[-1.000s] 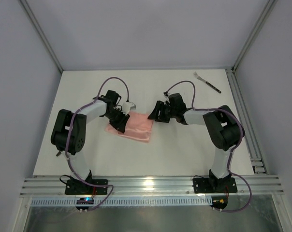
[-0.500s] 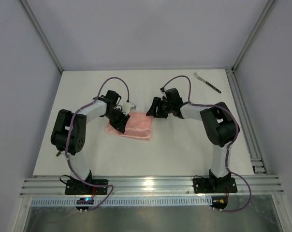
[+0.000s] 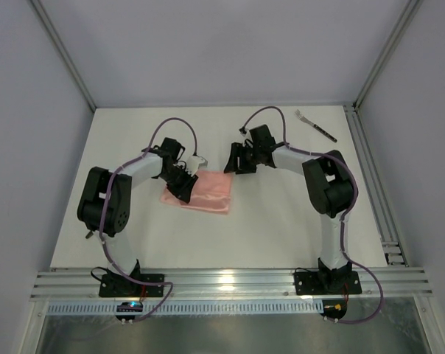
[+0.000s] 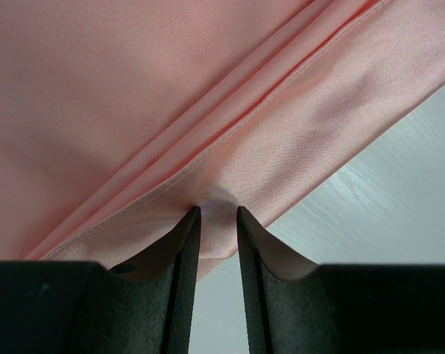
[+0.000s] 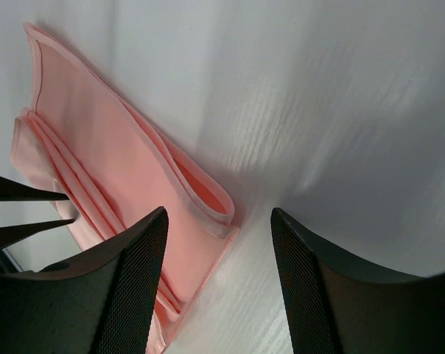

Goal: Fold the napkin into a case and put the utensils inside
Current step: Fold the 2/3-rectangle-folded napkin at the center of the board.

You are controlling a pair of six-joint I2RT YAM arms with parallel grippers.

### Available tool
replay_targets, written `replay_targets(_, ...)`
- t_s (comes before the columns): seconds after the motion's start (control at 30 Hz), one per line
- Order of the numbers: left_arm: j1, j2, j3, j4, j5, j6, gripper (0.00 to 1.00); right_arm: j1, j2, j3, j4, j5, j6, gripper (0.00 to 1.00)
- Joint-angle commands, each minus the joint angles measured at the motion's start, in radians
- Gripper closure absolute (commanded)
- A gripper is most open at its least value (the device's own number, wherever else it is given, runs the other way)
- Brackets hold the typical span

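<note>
Napkin (image 3: pixel 208 195): one, folded flat; fork (image 3: pixel 316 126): one.

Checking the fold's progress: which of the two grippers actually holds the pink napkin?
Neither: the left gripper's jaws are part open, just resting on the napkin. The right gripper stands open near its other end, gripping nothing.

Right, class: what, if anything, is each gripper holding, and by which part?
The left gripper holds nothing; its parted fingertips only rest on the folded salmon-pink cloth napkin. The right gripper stands open, holding nothing.
</note>
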Motion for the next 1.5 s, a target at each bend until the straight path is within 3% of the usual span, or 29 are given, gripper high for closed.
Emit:
replay_targets(0.0,-0.002,0.026,-0.038,0.057,-0.074,0.037,0.71,0.002,0.063,0.013,-0.098,-0.028,-0.032,0.37)
replay_targets(0.33,-0.002,0.023,-0.03,0.055,-0.077,0.037,0.71,0.003,0.136,0.076,-0.221,-0.176,-0.089,0.38)
replay_targets(0.6,-0.002,0.025,-0.035,0.057,-0.088,0.041,0.71,0.055,0.156,0.056,-0.172,-0.235,-0.057,0.46)
replay_targets(0.73,-0.002,0.029,-0.035,0.06,-0.09,0.05,0.71,0.068,0.147,0.073,-0.105,-0.218,-0.021,0.46)
replay_targets(1.0,-0.001,0.042,-0.034,0.068,-0.099,0.064,0.71,0.069,0.104,0.099,-0.126,-0.127,-0.04,0.47)
replay_targets(1.27,0.004,0.059,-0.04,0.101,-0.171,0.089,0.71,0.069,0.109,0.107,-0.023,-0.423,-0.002,0.46)
replay_targets(1.47,0.007,0.057,-0.04,0.101,-0.156,0.098,0.71,0.095,0.155,0.154,-0.071,-0.419,-0.023,0.45)
